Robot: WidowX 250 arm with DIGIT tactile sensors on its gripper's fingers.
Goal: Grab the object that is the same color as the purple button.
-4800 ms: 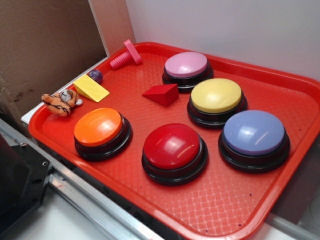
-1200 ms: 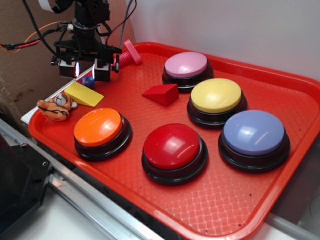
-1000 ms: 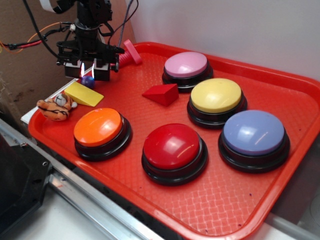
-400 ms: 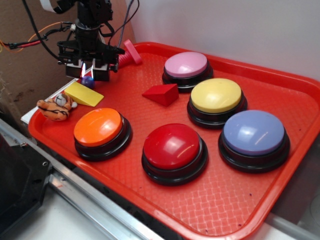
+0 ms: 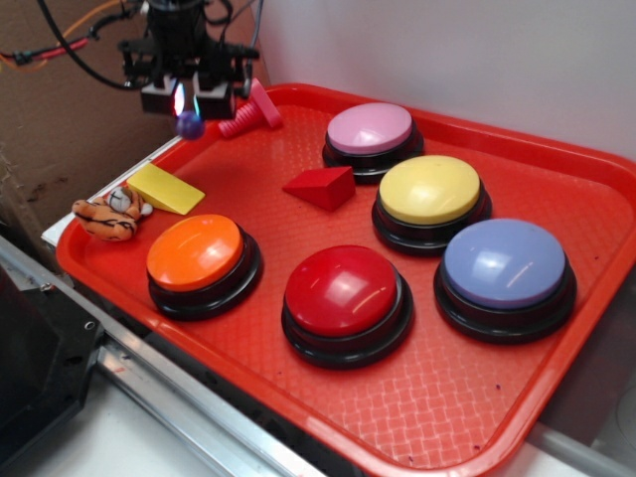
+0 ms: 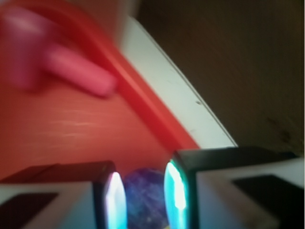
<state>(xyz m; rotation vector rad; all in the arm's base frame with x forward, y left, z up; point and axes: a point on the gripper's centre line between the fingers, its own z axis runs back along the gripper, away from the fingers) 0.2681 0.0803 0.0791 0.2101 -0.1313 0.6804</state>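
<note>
Pinched in the hand (image 5: 187, 107), the tiny purple ball (image 5: 189, 124) hangs above the red tray's (image 5: 556, 397) far-left corner; held at the very fingertips, it could squirt free and roll.

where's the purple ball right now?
The purple ball is pinched in the hand, lifted above the far-left corner of the red tray, just left of the pink bolt. The wrist view shows it between the fingers.

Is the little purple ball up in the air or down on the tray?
Up in the air. The ball is pinched in the claw, above the tray.
</note>
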